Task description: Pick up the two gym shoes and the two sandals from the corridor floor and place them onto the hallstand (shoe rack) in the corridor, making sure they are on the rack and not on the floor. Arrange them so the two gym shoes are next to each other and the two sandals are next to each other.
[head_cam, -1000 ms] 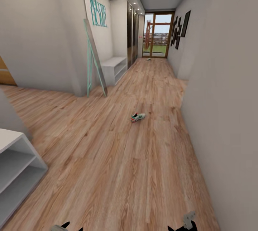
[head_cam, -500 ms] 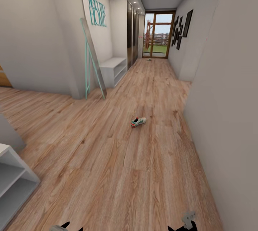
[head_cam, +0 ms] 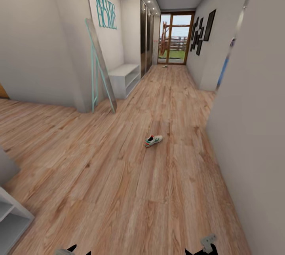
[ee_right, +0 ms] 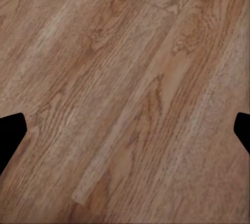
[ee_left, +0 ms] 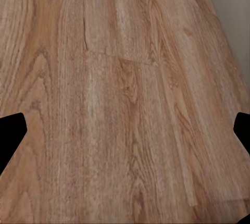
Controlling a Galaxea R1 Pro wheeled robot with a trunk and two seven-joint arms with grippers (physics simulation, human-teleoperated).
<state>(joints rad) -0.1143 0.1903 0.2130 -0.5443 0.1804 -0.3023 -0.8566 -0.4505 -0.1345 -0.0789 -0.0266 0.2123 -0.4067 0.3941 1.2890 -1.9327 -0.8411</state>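
A single gym shoe point(head_cam: 152, 140) lies on its sole on the corridor floor point(head_cam: 118, 176), out in the open middle of the hallway, well apart from every wall and shelf. It is white with a teal stripe and a red-orange heel, its toe turned toward the right-hand wall point(head_cam: 253, 120). Far down the corridor, near the glass door point(head_cam: 174, 39), a small pale object point(head_cam: 164, 66) sits on the boards; it is too small to say whether it is another shoe.

Against the left wall stands a low white open shelf unit point(head_cam: 124, 76), with a teal-framed leaning mirror point(head_cam: 99, 67) just in front of it. The corner of a light-grey shelf unit point(head_cam: 12, 217) shows at the near left edge.

The left gripper point(ee_left: 125, 135) hangs over bare planks with its fingers spread wide and nothing between them. The right gripper point(ee_right: 125, 135) is likewise wide open and empty above the wood. In the head view both show as dark tips at the bottom edge.
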